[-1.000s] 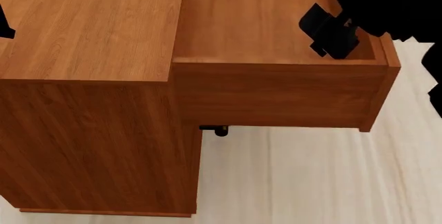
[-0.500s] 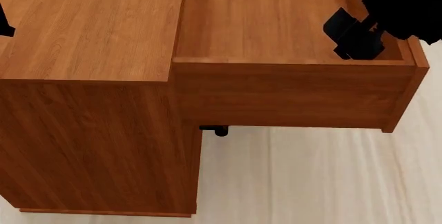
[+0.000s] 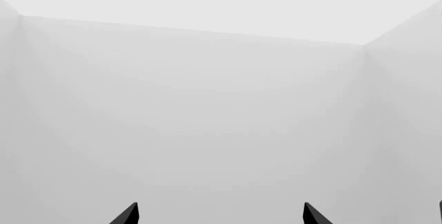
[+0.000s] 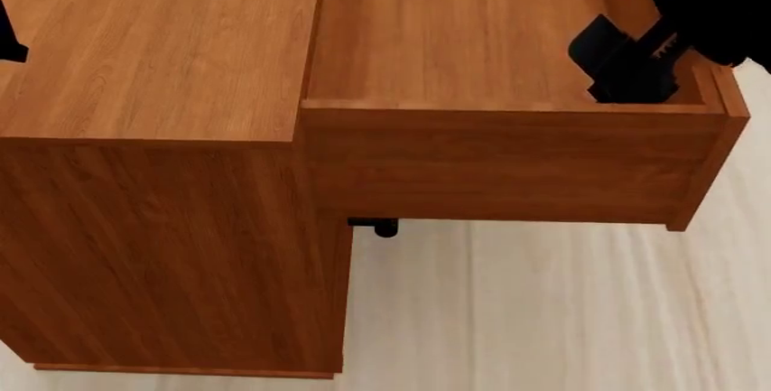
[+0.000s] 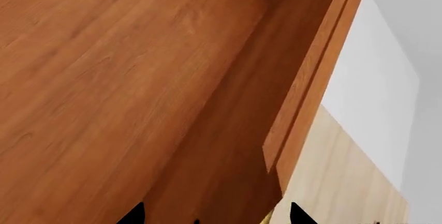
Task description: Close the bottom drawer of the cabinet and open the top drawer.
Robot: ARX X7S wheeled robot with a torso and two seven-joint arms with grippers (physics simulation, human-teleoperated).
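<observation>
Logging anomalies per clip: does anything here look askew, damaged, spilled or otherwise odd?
Nothing stands out. The top drawer is pulled well out of the cabinet, sits level, and looks empty and intact. The right gripper is at the drawer's front wall. The left gripper faces only blank grey walls.

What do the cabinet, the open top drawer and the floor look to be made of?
Cabinet: reddish-brown wood or wood veneer with a satin finish, judging by the long grain streaks. Top drawer: same wood, with matching colour and grain on its side and floor. Floor: pale planks, probably light wood or laminate, with faint lengthwise streaks.
</observation>
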